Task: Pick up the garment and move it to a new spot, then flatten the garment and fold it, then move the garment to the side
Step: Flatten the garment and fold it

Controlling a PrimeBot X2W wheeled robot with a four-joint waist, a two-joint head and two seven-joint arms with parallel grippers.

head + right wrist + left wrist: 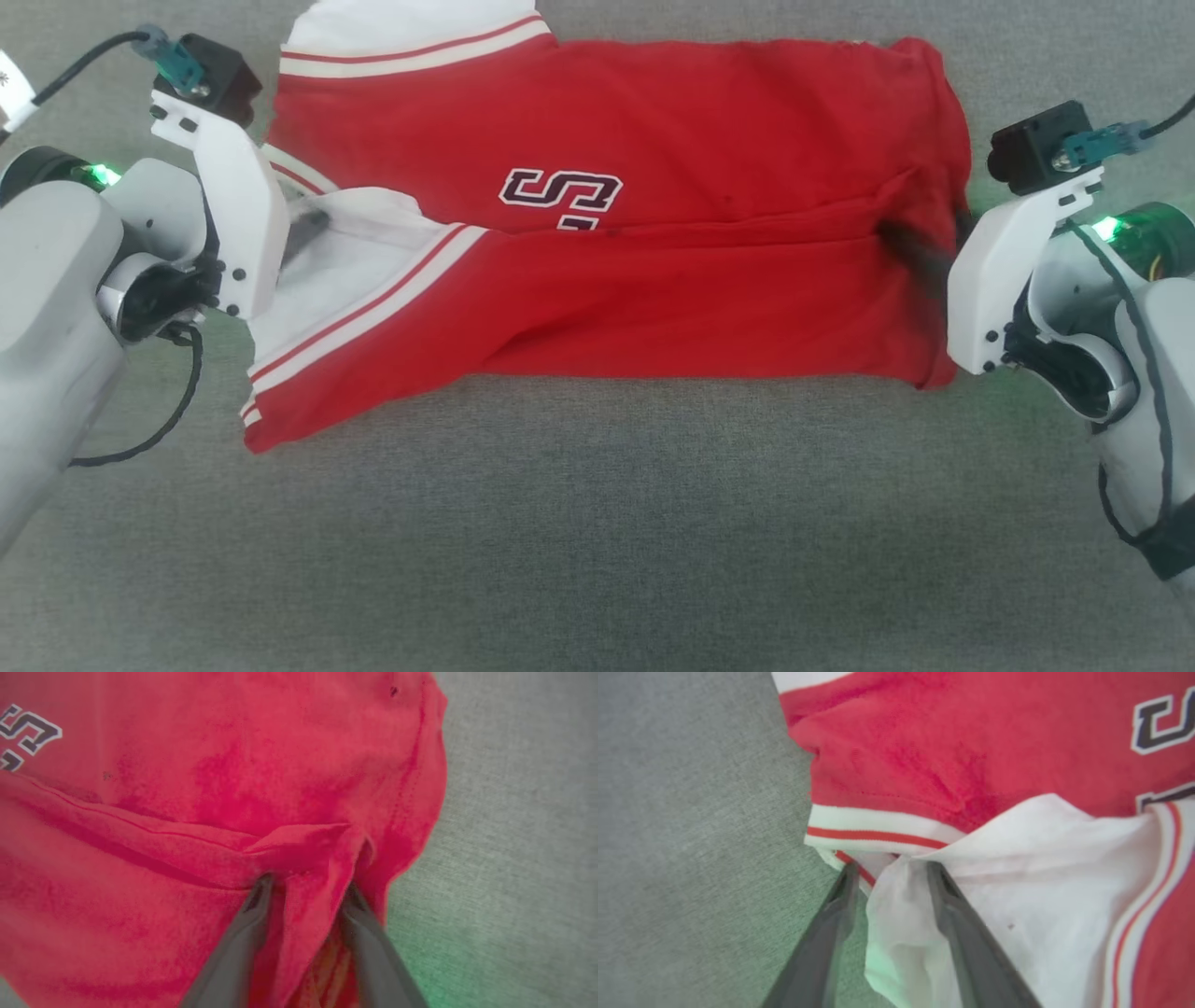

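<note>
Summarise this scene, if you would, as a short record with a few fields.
Garment: red shirt, folded lengthwise, flat on the grey cloth surface
Markings: dark letters outlined in white, lower part covered by the near flap
Sleeve: white sleeve end with red stripes, at the robot's left
Left gripper: fingers apart, white sleeve fabric between them
Right gripper: fingers apart, a red fold between them

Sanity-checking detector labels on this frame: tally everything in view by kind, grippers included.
garment: 1, red with white striped sleeve ends
grippers: 2, left gripper and right gripper, both open, one at each end of the garment
grey fabric surface: 1
Total: 4
</note>
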